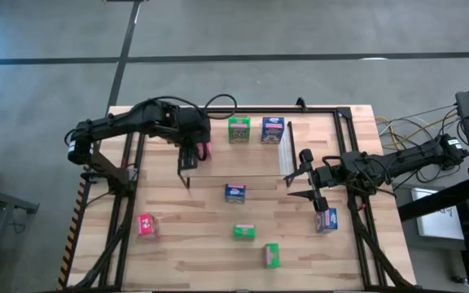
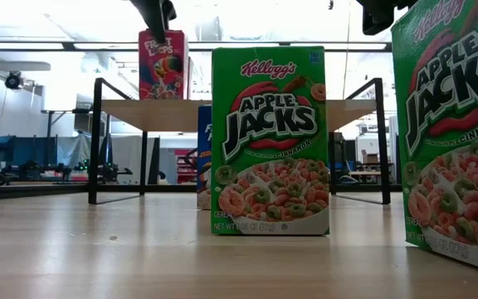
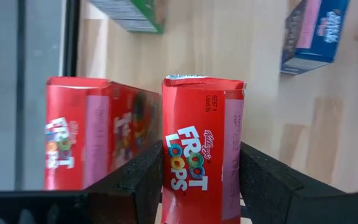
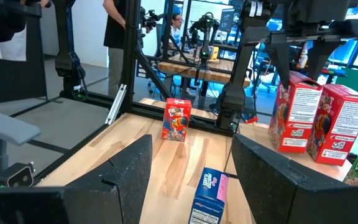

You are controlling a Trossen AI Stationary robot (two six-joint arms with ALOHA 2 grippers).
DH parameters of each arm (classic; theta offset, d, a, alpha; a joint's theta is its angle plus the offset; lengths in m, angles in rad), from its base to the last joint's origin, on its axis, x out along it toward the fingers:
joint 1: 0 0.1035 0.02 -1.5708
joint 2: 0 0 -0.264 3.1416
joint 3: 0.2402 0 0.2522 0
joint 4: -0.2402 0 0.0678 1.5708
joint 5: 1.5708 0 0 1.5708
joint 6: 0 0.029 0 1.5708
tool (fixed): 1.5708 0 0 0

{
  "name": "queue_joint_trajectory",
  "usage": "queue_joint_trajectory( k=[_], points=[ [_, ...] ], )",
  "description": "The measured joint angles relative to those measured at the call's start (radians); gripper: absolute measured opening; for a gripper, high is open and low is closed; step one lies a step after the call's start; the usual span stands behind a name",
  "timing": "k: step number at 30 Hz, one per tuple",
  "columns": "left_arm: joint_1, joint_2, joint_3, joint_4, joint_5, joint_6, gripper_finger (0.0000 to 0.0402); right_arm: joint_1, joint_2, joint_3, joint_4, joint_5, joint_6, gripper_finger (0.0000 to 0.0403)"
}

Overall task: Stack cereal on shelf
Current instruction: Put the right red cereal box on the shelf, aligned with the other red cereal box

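Two red cardboard Froot Loops boxes (image 3: 201,149) are sitting side by side on the low black-wire shelf with the light wood top (image 1: 251,155). The left gripper (image 1: 194,150) is clamping the nearer one between its dark fingers (image 3: 138,180), upright, apparently to line it up against its neighbour (image 3: 95,134). One green box (image 1: 238,129) and one blue box (image 1: 273,130) are already standing further along the shelf, so sorting by colour looks intended. Other cereal boxes are lying scattered on the wooden table (image 1: 186,244), including a red one (image 1: 146,225). The right gripper (image 1: 309,181) is hovering with jaws spread and empty, pointing level across the table.
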Motion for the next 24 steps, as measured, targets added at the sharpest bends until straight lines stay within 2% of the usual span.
queue_joint_trajectory(
  k=[24],
  points=[
    [0.004, -0.001, -0.046, 0.004, -0.002, 0.003, 0.0169, 0.000, 0.000, 0.000, -0.006, 0.000, 0.001, 0.0210]
  ],
)
